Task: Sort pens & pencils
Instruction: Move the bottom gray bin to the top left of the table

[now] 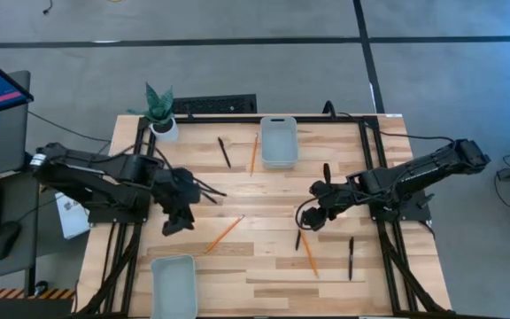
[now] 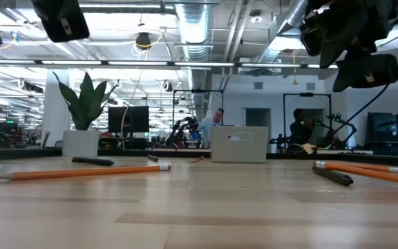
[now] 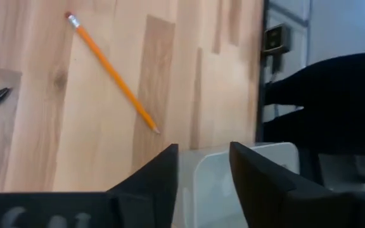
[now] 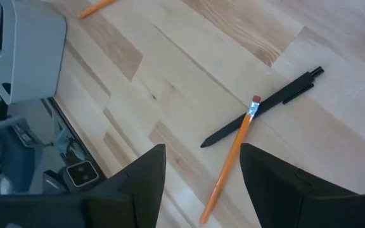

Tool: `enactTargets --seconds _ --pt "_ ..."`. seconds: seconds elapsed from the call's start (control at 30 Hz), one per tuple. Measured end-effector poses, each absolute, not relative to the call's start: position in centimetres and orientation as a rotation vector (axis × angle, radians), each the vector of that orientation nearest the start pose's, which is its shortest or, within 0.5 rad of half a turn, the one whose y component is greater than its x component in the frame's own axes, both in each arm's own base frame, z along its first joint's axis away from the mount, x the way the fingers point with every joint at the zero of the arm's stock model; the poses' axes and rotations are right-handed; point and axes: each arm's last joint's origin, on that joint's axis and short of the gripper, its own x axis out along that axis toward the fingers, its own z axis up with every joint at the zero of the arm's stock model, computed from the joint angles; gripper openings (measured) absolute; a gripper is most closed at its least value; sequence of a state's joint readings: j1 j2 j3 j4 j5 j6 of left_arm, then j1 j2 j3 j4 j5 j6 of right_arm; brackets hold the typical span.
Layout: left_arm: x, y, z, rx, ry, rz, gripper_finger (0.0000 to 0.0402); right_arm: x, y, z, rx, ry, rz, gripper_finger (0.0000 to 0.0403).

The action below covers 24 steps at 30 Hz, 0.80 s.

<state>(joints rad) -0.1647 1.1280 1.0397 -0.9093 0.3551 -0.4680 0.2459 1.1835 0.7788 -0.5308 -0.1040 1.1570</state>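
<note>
Sorting barely begun: pencils (image 1: 225, 231) and pens (image 1: 351, 258) lie scattered mid-frame; trays (image 1: 279, 142) look empty. Left gripper (image 3: 203, 166) and right gripper (image 4: 201, 171) both spread, holding nothing.

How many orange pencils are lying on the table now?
4 pencils. One lies left of the far bin, one sits mid-table above the near bin, two lie under the right arm. Any inside the bins could be hidden.
</note>
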Motion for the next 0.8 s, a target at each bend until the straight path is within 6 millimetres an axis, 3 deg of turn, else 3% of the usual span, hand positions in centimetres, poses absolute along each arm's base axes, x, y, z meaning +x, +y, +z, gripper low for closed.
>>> enactTargets --seconds 0.27,0.57,0.8 --pt "21.7 -5.7 28.3 -0.56 1.221 -0.196 0.0185 21.9 5.8 22.9 0.943 1.009 -0.225 0.0222" --pt "21.1 -7.5 27.9 -0.564 1.302 -0.245 0.0188 21.9 5.8 22.9 0.906 1.01 -0.204 0.0221" --pt "20.2 -8.6 27.6 -0.508 1.346 -0.149 0.0188 21.9 5.8 22.9 0.903 1.008 -0.207 0.0221"
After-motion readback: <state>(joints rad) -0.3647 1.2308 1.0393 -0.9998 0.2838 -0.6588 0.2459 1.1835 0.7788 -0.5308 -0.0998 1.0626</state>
